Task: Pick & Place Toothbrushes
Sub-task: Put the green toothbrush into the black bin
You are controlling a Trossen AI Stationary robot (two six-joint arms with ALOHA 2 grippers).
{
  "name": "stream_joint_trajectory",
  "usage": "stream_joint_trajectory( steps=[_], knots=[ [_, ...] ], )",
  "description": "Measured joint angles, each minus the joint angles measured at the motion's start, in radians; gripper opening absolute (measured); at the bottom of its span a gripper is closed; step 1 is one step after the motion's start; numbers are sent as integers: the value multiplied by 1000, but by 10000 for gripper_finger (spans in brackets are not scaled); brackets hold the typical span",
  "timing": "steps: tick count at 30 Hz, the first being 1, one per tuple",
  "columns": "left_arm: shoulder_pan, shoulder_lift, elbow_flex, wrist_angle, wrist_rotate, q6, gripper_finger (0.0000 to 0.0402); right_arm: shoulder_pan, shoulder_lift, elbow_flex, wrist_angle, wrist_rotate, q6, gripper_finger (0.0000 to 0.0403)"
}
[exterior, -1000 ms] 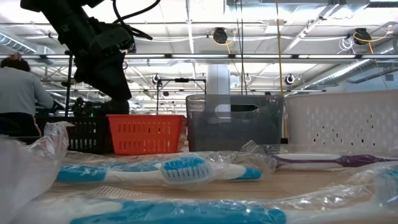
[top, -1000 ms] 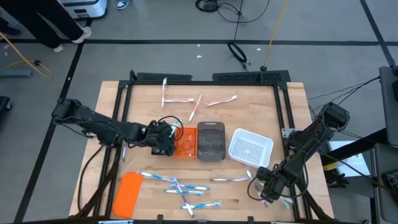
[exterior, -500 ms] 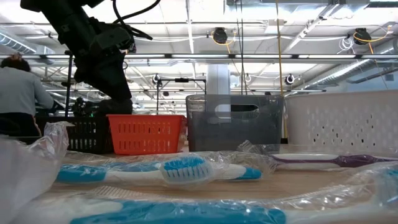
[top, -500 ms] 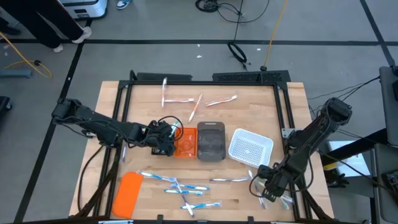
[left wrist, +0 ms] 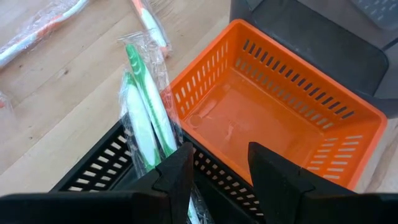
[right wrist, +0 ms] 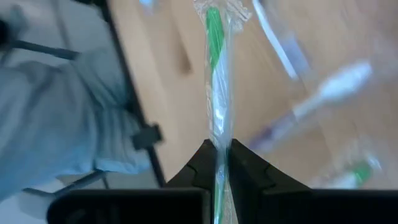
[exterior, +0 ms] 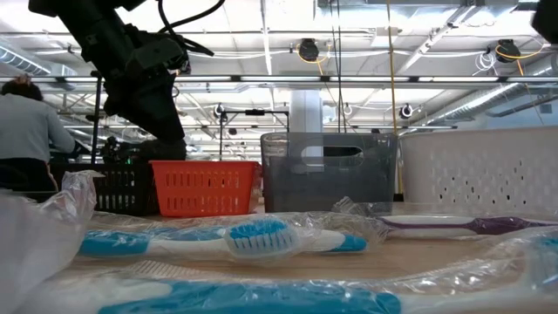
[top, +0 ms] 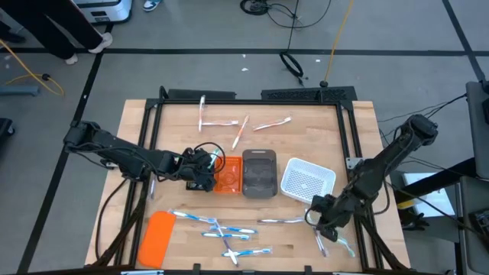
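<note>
My right gripper point(top: 320, 220) hangs over the table's near right part, shut on a green-white toothbrush point(right wrist: 215, 74) in clear wrap. My left gripper point(left wrist: 219, 167) stands open above the black tray point(left wrist: 93, 171) and the orange tray point(left wrist: 273, 118). Two wrapped green-white toothbrushes point(left wrist: 144, 115) lean upright in the black tray, just beside one finger's outer side. More toothbrushes lie at the table's far side point(top: 229, 122) and near edge point(top: 218, 228). My right gripper pinches the wrapped green-white toothbrush between its two fingers, on the wrap and shaft point(right wrist: 217, 140). The brush lies along the fingers and sticks out straight ahead of them. The stretch behind the fingertips shows between the fingers. It appears lifted off the wood.
A grey tray point(top: 259, 173) and a white basket tray point(top: 308, 182) stand right of the orange tray point(top: 228, 174). A flat orange slab point(top: 158, 238) lies at the near left. Loose wrapped toothbrushes point(right wrist: 323, 93) lie under my right gripper. A black frame point(top: 252, 95) borders the far side.
My right gripper has risen from the near right corner and gone a little toward the far edge and the table's middle, rolling as it went, taking the green-white toothbrush up with it. The other toothbrushes there stay on the wood.
</note>
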Motion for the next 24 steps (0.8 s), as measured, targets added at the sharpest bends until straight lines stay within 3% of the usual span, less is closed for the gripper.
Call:
stream_joint_trajectory(
  steps=[12,24],
  knots=[
    [0,0,0,10,0,1,157,-227,-21,0,191,-9,-284,15],
    [0,0,0,125,-1,66,157,-415,-21,2,496,-38,-571,15]
  ],
)
